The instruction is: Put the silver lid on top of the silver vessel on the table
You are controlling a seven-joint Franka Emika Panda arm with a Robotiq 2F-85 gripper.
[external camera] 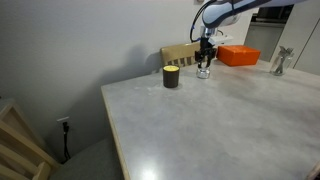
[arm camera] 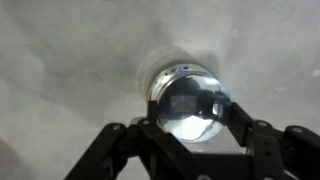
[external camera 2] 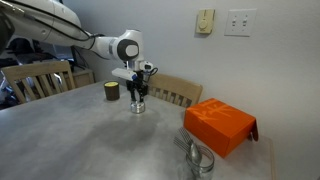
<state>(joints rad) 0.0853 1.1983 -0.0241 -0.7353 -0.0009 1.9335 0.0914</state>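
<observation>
Tool clamped on the silver lid.
Lid hangs directly over the silver vessel on the tabletop; contact unclear. Black cup stands near.

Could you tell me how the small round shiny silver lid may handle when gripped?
The small round shiny silver metal lid looks mirror-polished, so it may slip in the gripper. It looks small, so probably light. Being round, it could roll on the smooth grey table if dropped.
</observation>
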